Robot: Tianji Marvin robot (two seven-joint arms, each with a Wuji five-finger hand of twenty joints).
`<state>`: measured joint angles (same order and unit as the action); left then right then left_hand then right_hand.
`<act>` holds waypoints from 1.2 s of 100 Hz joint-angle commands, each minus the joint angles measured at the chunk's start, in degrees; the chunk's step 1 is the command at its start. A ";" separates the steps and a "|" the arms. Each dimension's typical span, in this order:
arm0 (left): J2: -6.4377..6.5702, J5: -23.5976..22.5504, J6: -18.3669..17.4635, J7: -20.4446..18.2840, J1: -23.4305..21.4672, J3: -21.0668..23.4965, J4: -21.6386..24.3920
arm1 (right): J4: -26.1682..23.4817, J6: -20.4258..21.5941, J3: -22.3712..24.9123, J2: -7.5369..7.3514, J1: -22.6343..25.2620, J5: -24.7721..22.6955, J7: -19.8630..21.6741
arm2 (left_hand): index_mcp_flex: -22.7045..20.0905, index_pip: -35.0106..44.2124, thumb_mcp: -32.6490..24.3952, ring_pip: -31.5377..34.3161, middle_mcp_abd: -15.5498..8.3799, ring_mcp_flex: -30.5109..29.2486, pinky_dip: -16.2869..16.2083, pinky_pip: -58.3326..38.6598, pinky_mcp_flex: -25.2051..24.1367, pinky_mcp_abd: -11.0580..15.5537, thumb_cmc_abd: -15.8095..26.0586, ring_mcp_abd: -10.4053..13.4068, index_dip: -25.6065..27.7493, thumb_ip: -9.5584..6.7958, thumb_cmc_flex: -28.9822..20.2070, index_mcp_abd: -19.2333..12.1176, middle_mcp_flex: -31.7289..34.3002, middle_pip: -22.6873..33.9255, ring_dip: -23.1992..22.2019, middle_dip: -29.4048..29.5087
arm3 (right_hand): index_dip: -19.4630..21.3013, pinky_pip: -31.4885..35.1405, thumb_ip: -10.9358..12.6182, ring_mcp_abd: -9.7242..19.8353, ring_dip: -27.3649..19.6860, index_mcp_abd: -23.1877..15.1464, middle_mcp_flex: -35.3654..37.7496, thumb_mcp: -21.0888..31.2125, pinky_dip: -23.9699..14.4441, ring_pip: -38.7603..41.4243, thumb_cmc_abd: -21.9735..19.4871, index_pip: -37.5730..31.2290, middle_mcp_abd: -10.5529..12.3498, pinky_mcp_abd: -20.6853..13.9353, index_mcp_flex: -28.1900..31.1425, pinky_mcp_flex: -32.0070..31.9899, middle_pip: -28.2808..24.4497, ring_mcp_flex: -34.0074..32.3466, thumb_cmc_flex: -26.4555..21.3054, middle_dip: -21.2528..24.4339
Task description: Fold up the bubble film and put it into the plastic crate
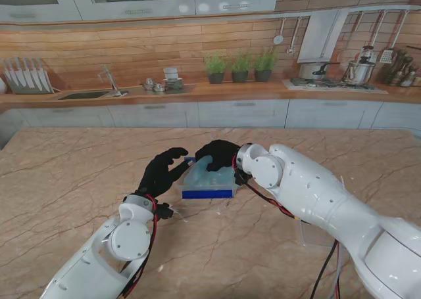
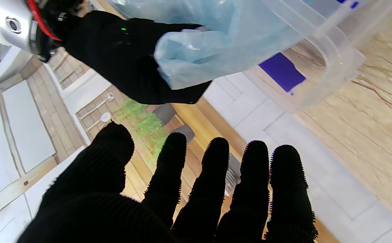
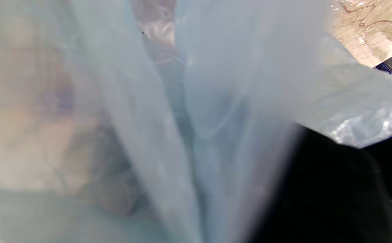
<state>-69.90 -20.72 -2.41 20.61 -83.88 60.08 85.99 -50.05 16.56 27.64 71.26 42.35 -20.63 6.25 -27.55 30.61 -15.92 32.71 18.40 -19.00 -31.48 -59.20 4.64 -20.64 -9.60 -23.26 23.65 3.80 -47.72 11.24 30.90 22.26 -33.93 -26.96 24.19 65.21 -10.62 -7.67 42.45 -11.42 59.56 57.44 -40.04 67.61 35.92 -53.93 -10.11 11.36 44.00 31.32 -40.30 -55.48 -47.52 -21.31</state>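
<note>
Out in the middle of the marble table [image 1: 79, 181] sits the plastic crate [image 1: 208, 192], clear-walled with a blue band along the side facing the robot, and the bubble film [image 1: 209, 174] is bunched up in it, pale blue and rising above the rim. The right hand [image 1: 219, 153] is on top of that bundle from the far right side, black-gloved, its fingers curled down into the film, and the left wrist view backs that up: the right hand [image 2: 131, 64] has the crumpled film [image 2: 216, 40] gathered against its palm, right above the crate's clear wall [image 2: 320, 64]. So the right hand is grasping the film. The right wrist camera is almost smothered, with folds of translucent film [image 3: 196, 111] pressed up close to the lens, a dark glove shape at one corner and a sliver of table [image 3: 368, 30] at another; nothing finer can be made out there. Over on the left, the left hand [image 1: 160, 173] hovers just beside the crate's left end, its fingers reaching toward the film's upper edge. Its own wrist camera shows the fingers [image 2: 212, 179] spread and straight with nothing between them, apart from both film and crate: that hand is released and carrying nothing.
</note>
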 commanded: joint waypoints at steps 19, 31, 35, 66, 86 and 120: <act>-0.75 3.20 -4.42 -0.87 -0.13 -1.15 -0.37 | 5.02 1.12 -2.67 2.74 -2.29 2.98 2.22 | -0.56 -0.41 1.63 1.86 -0.41 -1.67 0.01 -1.12 0.55 0.86 2.33 0.19 0.61 -2.38 -1.42 -0.23 1.58 1.81 -0.12 -1.03 | 1.52 1.95 1.30 1.98 1.28 -2.11 -0.56 -1.10 -0.90 2.12 -2.08 -2.22 -1.65 -0.52 -0.20 -0.88 -1.12 1.32 -0.72 -0.78; -1.14 4.76 -6.74 -0.45 0.31 -1.83 -1.26 | 7.37 1.41 -3.35 3.94 -2.80 4.46 2.64 | -0.66 0.31 1.47 2.59 -0.86 -2.23 -0.24 -1.66 1.00 0.86 2.75 0.50 0.96 -2.46 -1.37 -0.45 1.91 2.51 -0.52 -1.44 | 1.03 1.96 1.26 1.93 1.38 -1.88 -0.62 -1.58 -1.07 2.04 -2.10 -1.64 -1.81 -0.40 -0.38 -1.07 -0.96 1.39 -0.51 -0.72; -1.21 5.38 -7.52 -0.53 0.35 -1.98 -1.38 | 8.17 1.53 -3.57 4.32 -2.97 4.83 2.75 | -0.80 0.62 1.45 2.80 -1.10 -2.60 -0.34 -1.92 1.39 0.99 2.77 0.67 1.10 -2.47 -1.30 -0.42 2.28 2.79 -0.61 -1.57 | 0.85 1.94 1.21 1.89 1.40 -1.77 -0.64 -1.86 -1.12 2.01 -1.88 -1.53 -1.83 -0.37 -0.50 -1.14 -0.92 1.41 -0.35 -0.69; -1.77 14.47 -9.64 -3.46 -0.16 -2.43 -0.52 | 12.93 1.59 -4.31 6.80 -3.42 7.12 3.23 | -1.67 1.02 1.01 2.51 -1.58 -4.60 -0.96 -3.09 2.95 0.79 2.78 1.25 1.13 -2.42 -0.93 -1.10 3.49 1.72 -0.18 -0.58 | 0.08 1.95 1.64 1.65 1.55 -1.39 -0.16 -1.72 -1.50 1.80 -0.92 -1.99 -1.86 -0.20 -0.21 -1.12 -0.73 1.19 -0.45 -0.49; -1.93 20.18 -10.35 -5.39 -1.01 -2.64 1.24 | 15.71 1.70 -4.67 8.26 -3.70 7.93 3.27 | -2.30 0.99 0.23 1.13 -1.35 -5.81 -0.89 -2.82 3.67 0.89 2.46 1.49 0.97 -2.37 -0.56 -1.06 4.40 0.58 1.12 0.95 | -0.15 1.95 1.59 1.54 1.59 -1.24 -0.12 -1.58 -1.60 1.73 -0.72 -2.17 -1.80 -0.15 -0.22 -1.13 -0.74 1.07 -0.45 -0.45; -2.62 20.91 -6.38 -6.01 1.78 -5.47 -1.11 | 17.69 1.77 -4.62 9.39 -3.62 8.94 3.57 | -0.76 -1.16 0.44 -5.08 -1.61 -3.27 2.88 4.40 1.40 3.05 2.87 4.18 -0.13 -2.13 -0.19 -1.42 -4.96 -5.65 8.09 8.58 | -0.68 0.91 1.44 1.66 1.50 -1.25 -0.22 -2.13 -1.33 1.11 0.82 -2.65 -1.42 0.27 -0.66 -2.16 -0.51 1.41 0.28 -0.25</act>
<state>-71.52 0.96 -9.46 14.35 -82.89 54.97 86.26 -32.24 18.15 23.17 80.41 38.47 -11.59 9.71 -28.95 30.59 -16.06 28.37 18.36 -23.92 -29.32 -55.63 7.26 -19.65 -8.95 -21.40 24.28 3.80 -48.31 11.24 29.51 18.05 -26.95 -19.74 24.13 65.22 -9.79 -7.74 43.25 -11.79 59.03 56.22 -40.26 67.61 35.16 -54.55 -10.50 11.41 43.99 29.92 -40.30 -55.09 -47.54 -21.36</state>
